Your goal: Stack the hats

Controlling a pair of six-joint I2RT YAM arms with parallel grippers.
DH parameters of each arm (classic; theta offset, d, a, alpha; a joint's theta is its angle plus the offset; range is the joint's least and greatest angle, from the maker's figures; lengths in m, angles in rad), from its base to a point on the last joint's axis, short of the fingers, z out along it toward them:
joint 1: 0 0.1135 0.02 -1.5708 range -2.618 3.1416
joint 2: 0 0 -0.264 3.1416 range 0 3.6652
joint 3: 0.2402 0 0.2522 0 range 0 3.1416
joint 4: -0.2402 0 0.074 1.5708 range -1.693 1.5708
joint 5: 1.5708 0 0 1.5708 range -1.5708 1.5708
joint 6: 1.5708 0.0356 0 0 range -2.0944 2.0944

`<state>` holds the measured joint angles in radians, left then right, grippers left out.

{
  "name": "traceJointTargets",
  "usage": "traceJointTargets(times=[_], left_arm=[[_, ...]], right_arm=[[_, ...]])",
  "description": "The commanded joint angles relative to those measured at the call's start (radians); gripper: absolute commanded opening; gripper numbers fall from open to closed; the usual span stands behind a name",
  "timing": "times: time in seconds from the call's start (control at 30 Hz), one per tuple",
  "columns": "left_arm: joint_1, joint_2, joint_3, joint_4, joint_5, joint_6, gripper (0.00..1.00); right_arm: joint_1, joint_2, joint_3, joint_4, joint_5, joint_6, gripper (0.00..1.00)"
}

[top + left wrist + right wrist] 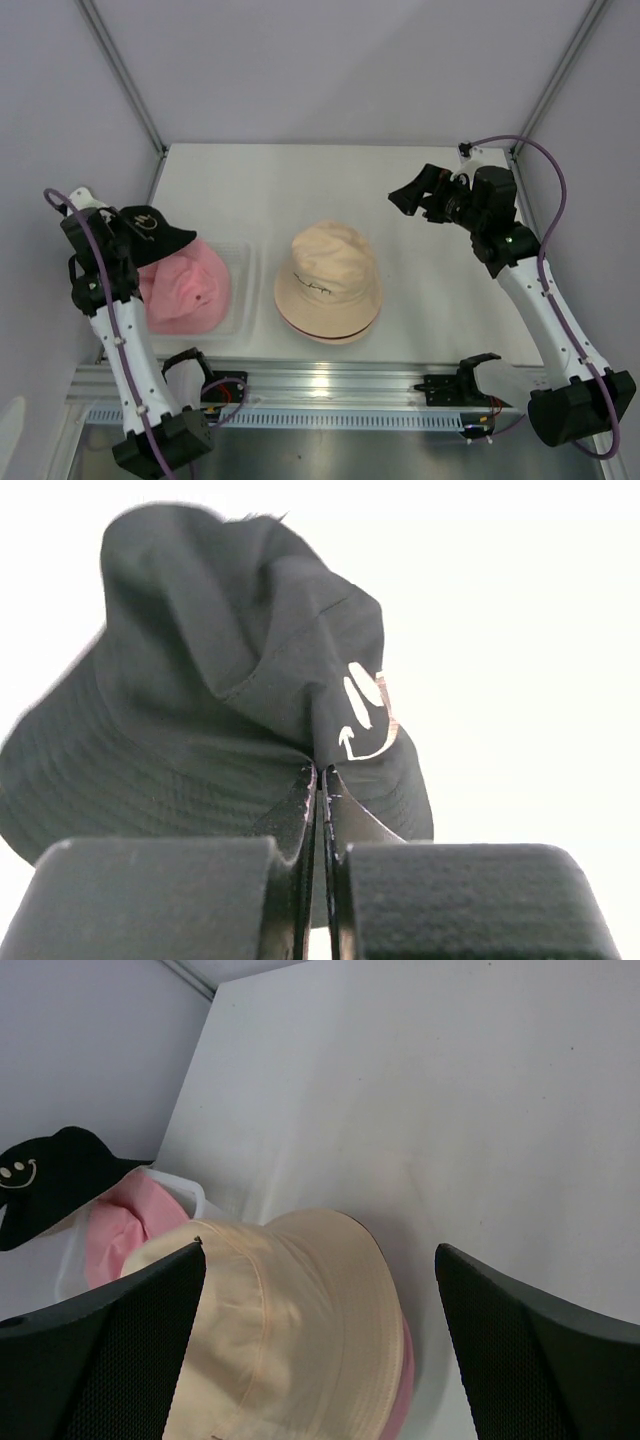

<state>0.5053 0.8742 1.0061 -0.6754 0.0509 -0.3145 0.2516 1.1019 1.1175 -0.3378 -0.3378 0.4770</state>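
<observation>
1 black fabric bucket hat (pixel 200 670), white logo: pinched by left gripper (pixel 320 780), jaws pressed together. The top view places it above 1 pink fabric bucket hat (pixel 188 288). 1 cream-beige fabric bucket hat (pixel 330 275) at the centre of the white table (pixel 430 260); the right wrist view shows a pink edge under its brim. Right gripper (pixel 320 1345): spread.

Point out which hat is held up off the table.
The black hat, pinched in the shut left gripper and held aloft; the pink hat and the cream hat lie ungripped below.

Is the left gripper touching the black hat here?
Touching. The left wrist view shows the left gripper pinched shut on a fold of the black hat.
</observation>
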Motion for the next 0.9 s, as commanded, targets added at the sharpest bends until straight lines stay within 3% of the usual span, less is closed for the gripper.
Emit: traceJointTargets(times=[0.0, 0.1, 0.3, 0.43, 0.5, 0.63, 0.67, 0.73, 0.77, 0.8, 0.87], left_arm=[[-0.056, -0.073, 0.132, -0.013, 0.2, -0.011, 0.01], [-0.143, -0.105, 0.242, -0.064, 0.32, -0.052, 0.01], [-0.39, -0.19, 0.285, 0.057, 0.391, -0.204, 0.01], [-0.494, -0.156, 0.325, 0.088, 0.295, -0.203, 0.01], [-0.496, -0.117, 0.357, 0.054, 0.27, -0.181, 0.01], [-0.498, -0.083, 0.361, -0.022, 0.068, -0.107, 0.01], [-0.496, -0.07, 0.362, -0.051, -0.071, -0.1, 0.16], [-0.492, -0.006, 0.373, -0.125, -0.21, -0.087, 0.39], [-0.484, 0.026, 0.376, -0.142, -0.276, -0.081, 0.66], [-0.473, 0.058, 0.399, -0.154, -0.295, -0.075, 0.75], [-0.432, 0.164, 0.414, -0.171, -0.315, -0.071, 0.8]], right_arm=[[-0.002, -0.02, 0.048, 0.026, -0.007, 0.017, 1.0], [-0.002, -0.024, 0.044, 0.02, -0.039, 0.02, 1.0], [0.0, -0.053, 0.005, 0.017, -0.087, 0.044, 1.0], [0.0, -0.097, -0.033, 0.023, -0.098, 0.054, 1.0], [0.0, -0.108, -0.039, 0.004, -0.09, 0.048, 1.0], [0.0, -0.134, -0.044, -0.035, -0.063, 0.014, 1.0], [0.002, -0.142, -0.047, -0.04, -0.053, 0.008, 0.99], [0.0, -0.146, -0.05, -0.049, -0.047, 0.003, 1.0], [0.002, -0.145, -0.053, -0.049, -0.046, 0.0, 0.99], [0.0, -0.14, -0.054, -0.046, -0.047, 0.0, 1.0], [0.002, -0.128, -0.058, -0.04, -0.056, 0.002, 1.0]])
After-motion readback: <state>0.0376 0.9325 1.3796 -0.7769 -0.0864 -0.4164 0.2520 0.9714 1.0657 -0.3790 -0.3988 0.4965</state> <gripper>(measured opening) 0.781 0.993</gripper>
